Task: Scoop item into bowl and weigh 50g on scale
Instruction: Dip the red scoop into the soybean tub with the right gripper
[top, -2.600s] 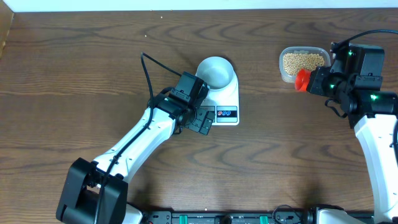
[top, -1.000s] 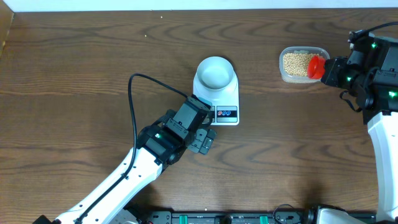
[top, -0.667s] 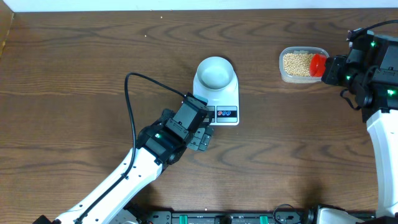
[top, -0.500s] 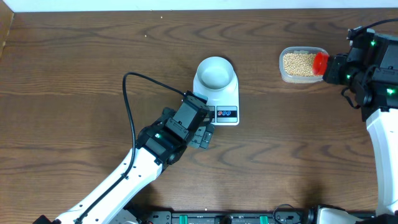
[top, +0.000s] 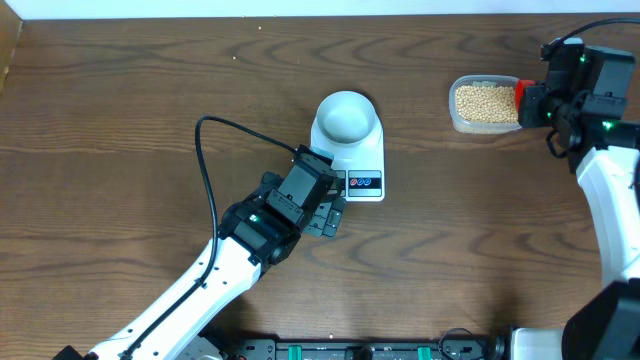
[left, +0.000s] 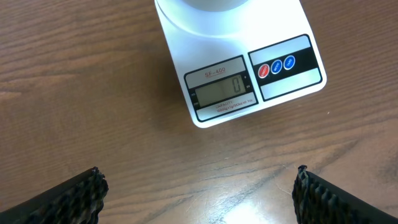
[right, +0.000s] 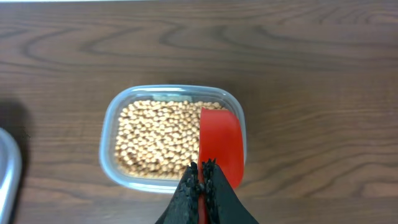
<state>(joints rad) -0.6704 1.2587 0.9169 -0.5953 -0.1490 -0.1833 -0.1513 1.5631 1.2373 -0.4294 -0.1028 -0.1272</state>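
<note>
- Contents: the beans fill a clear plastic tub at the right of the wooden table, well apart from the scale.
- At the tub's right end a red scoop is held in the air above the beans. The right gripper has its fingers pinched tight on the handle.
- The pale bowl sits on the white scale; the display reads 0.
- The left gripper hangs just in front of the scale, fingers spread wide with nothing between them.

overhead: top-down, far | left wrist: close above scale | right wrist: close above tub | overhead shares both
</note>
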